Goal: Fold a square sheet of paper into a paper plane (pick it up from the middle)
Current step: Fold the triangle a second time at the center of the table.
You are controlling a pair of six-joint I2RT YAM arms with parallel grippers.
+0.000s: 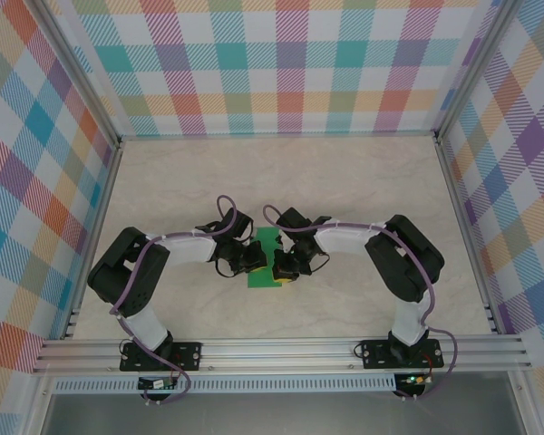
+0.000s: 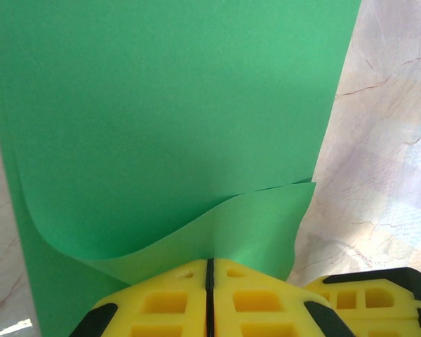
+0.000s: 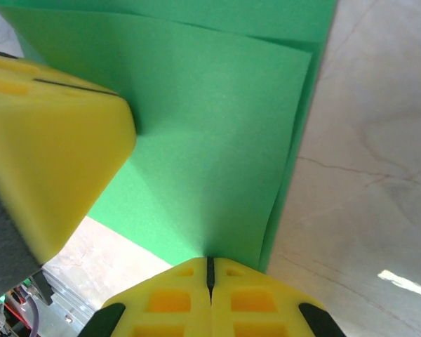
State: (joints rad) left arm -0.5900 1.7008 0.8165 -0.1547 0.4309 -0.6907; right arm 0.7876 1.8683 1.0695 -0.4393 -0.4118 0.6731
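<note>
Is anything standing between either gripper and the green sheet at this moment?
Nothing visible does. The left gripper is shut right on a curled-up layer of the square sheet of paper, and the right gripper is shut on its folded edge, both in direct contact.

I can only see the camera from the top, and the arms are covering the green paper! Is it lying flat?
Observer: No. From the left wrist, the square sheet of paper has a flap curling up into the left gripper, which is shut on it.
Child: What's the other gripper doing?
Observer: The right wrist view shows the right gripper shut at the paper's edge too, and it looks like it is pinching it.
Child: Is the paper folded?
Observer: Yes. Two layers lie stacked there, with the top layer's edge set slightly in from the one beneath.
</note>
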